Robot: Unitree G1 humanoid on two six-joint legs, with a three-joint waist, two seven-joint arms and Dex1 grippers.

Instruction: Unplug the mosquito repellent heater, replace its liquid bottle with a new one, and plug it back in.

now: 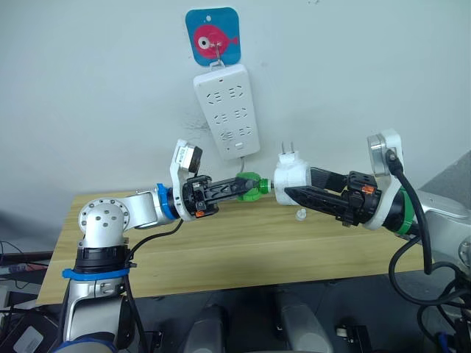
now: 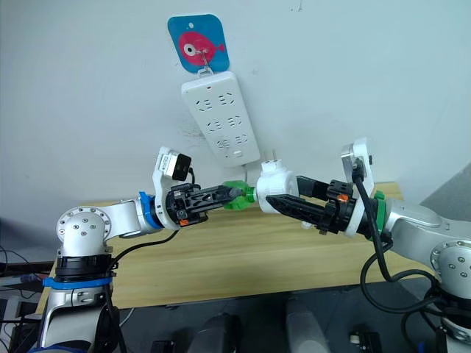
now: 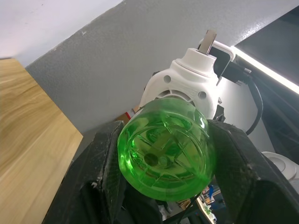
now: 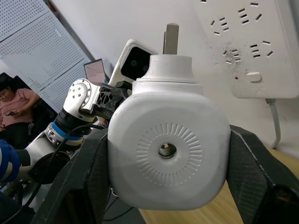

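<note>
**Bottle and heater meet end to end above the table**

Heater [image 1: 293,179] and green bottle [image 1: 250,187] lie on one nearly level line at the centre of the frame, held in the air above the wooden table [image 1: 221,250]. The right claw [image 1: 294,193] is clamped on the white heater body, one black finger on each side, as the right wrist view makes plain. The left claw [image 1: 237,188] is clamped on the bottle, its flat base facing the left wrist camera and its neck end pointing away into the heater's round socket.

The relation that matters is this shared axis: the bottle lies directly frame-left of the heater, touching it or seated in it; how deep it sits cannot be told. Any twist or pull would seem to run along that line, each arm drawing toward its own side.

The heater's two prongs [image 1: 288,149] point up and toward the wall, free of the power strip [image 1: 227,110], which hangs on the wall in the upper centre, just above and left of the heater. A small clear object [image 1: 300,215] lies on the table just below the right claw. Room is open on both sides and below; the strip and the wall behind are the near limits.
</note>
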